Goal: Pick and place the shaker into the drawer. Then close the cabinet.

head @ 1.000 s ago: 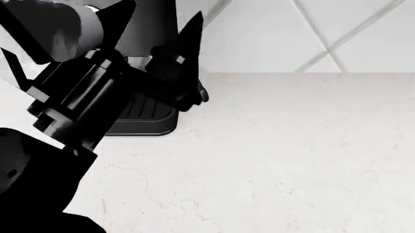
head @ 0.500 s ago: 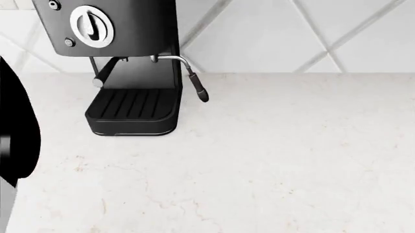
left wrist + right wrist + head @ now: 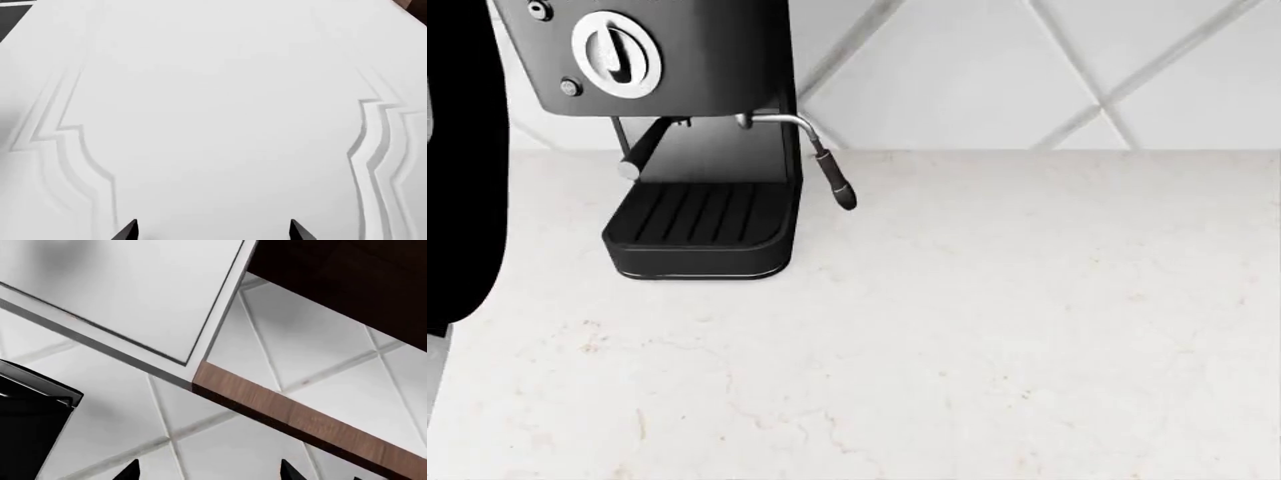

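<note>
My head view: speckled white stone tabletop, faint veining, under diagonal white tile wall. Matte black espresso machine at back left, ribbed drip tray, silver dial, steel steam wand with black tip. Dark arm segment along left edge. Left pincer spread, black tips empty, close over white carved-relief cabinet front, stepped curvy grooves either side. Right pincer spread, empty, facing tiled wall and wood-grain shelf edge. Shaker and drawer: can't see in any of my views
</note>
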Robot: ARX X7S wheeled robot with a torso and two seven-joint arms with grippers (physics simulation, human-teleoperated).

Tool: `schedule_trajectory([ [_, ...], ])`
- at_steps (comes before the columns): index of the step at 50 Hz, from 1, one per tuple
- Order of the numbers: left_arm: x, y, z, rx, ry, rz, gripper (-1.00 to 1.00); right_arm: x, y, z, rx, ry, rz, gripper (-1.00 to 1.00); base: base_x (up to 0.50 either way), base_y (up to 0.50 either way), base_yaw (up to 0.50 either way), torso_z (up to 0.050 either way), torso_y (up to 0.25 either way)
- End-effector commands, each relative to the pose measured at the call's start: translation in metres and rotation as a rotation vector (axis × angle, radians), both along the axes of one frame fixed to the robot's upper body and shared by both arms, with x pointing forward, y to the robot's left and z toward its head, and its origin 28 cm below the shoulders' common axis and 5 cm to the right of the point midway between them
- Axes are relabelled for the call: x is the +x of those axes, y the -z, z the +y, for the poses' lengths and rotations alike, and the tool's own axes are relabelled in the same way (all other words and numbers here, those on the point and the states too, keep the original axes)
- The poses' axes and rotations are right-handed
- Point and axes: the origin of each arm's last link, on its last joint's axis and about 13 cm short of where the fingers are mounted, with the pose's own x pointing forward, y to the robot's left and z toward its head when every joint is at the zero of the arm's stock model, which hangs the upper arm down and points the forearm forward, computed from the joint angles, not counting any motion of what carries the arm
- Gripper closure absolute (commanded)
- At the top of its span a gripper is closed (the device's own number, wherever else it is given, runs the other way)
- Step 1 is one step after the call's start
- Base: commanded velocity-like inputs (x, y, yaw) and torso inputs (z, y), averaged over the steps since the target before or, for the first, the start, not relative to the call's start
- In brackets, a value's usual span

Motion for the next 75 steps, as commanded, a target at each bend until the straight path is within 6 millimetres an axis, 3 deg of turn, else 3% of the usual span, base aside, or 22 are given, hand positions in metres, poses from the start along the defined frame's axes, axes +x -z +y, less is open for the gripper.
schedule_trajectory([
  [1, 0.061, 0.067, 0.024, -0.032, -0.151, 0.383, -1.00, 0.009, 0.001, 0.011, -0.010, -0.037, 0.010, -1.00, 0.00, 0.00, 0.00, 0.010, 0.000],
  [3, 0.061, 0.067, 0.024, -0.032, -0.151, 0.383, -1.00, 0.009, -0.003, 0.015, -0.012, -0.072, -0.014, -1.00, 0.00, 0.00, 0.00, 0.000, 0.000],
  [4, 0.079, 0.104, 0.016, -0.040, 0.036, 0.525, -1.00, 0.009, -0.005, 0.017, -0.008, -0.090, -0.027, -1.00, 0.00, 0.00, 0.00, 0.000, 0.000],
  [7, 0.058, 0.060, 0.006, -0.032, 0.268, 0.364, -1.00, 0.013, -0.008, 0.021, 0.048, -0.159, -0.072, -1.00, 0.00, 0.00, 0.00, 0.000, 0.000],
  [8, 0.058, 0.068, 0.004, -0.036, 0.309, 0.419, -1.00, 0.014, -0.008, 0.022, 0.063, -0.172, -0.084, -1.00, 0.01, 0.00, 0.00, 0.012, 0.000],
  [10, 0.078, 0.153, 0.002, -0.194, 0.382, 0.712, -1.00, 0.021, -0.005, 0.024, 0.103, -0.200, -0.099, -1.00, 0.01, 0.00, 0.00, 0.000, 0.000],
  [11, 0.068, 0.157, 0.000, -0.243, 0.448, 0.762, -1.00, 0.023, -0.003, 0.025, 0.117, -0.207, -0.101, -1.00, 0.00, 0.00, 0.00, 0.000, 0.000],
  [13, 0.034, 0.154, -0.002, -0.326, 0.593, 0.822, -1.00, 0.029, 0.003, 0.026, 0.136, -0.218, -0.096, -1.00, 0.00, 0.00, 0.00, 0.000, 0.000],
  [15, -0.017, 0.146, 0.005, -0.303, 0.711, 0.821, -1.00, 0.034, 0.008, 0.027, 0.152, -0.234, -0.081, -1.00, 0.00, 0.00, 0.00, 0.000, 0.000],
  [17, -0.068, 0.161, 0.018, -0.167, 0.562, 0.801, -1.00, 0.039, 0.013, 0.028, 0.162, -0.248, -0.065, -1.00, 0.00, 0.00, 0.00, 0.000, 0.000],
  [20, -0.146, 0.180, 0.013, -0.134, 0.354, 0.415, -1.00, 0.049, 0.021, 0.030, 0.179, -0.262, -0.039, -1.00, 0.00, 0.00, 0.00, 0.000, 0.000],
  [23, -0.174, 0.204, 0.014, -0.063, 0.441, 0.460, -1.00, 0.060, 0.030, 0.033, 0.188, -0.273, -0.004, -1.00, 0.00, 0.00, 0.00, 0.000, 0.000],
  [31, -0.177, 0.255, 0.028, -0.147, 0.349, 0.622, -1.00, 0.076, 0.043, 0.039, 0.191, -0.267, 0.056, -1.00, 0.00, 0.00, 0.00, 0.000, 0.000],
  [37, -0.178, 0.275, 0.040, -0.184, 0.249, 0.658, -1.00, 0.071, 0.063, 0.043, 0.220, -0.252, 0.083, -1.00, 0.00, 0.00, 0.00, 0.000, 0.000],
  [41, -0.170, 0.271, 0.056, -0.226, 0.141, 0.622, -1.00, 0.067, 0.080, 0.043, 0.249, -0.245, 0.116, -1.00, 0.00, 0.00, 0.00, 0.000, 0.000],
  [46, -0.168, 0.266, 0.064, -0.267, 0.118, 0.615, -1.00, 0.068, 0.085, 0.044, 0.253, -0.244, 0.129, -1.00, 0.00, 0.00, 0.00, 0.000, 0.000],
  [55, -0.162, 0.271, 0.064, -0.268, 0.109, 0.617, -1.00, 0.067, 0.091, 0.046, 0.250, -0.219, 0.147, -1.00, 0.00, 0.02, 0.00, 0.000, 0.000],
  [75, -0.160, 0.282, 0.059, -0.260, 0.148, 0.651, -1.00, 0.065, 0.092, 0.046, 0.237, -0.201, 0.163, -1.00, 0.00, 0.50, 0.00, 0.000, 0.000],
])
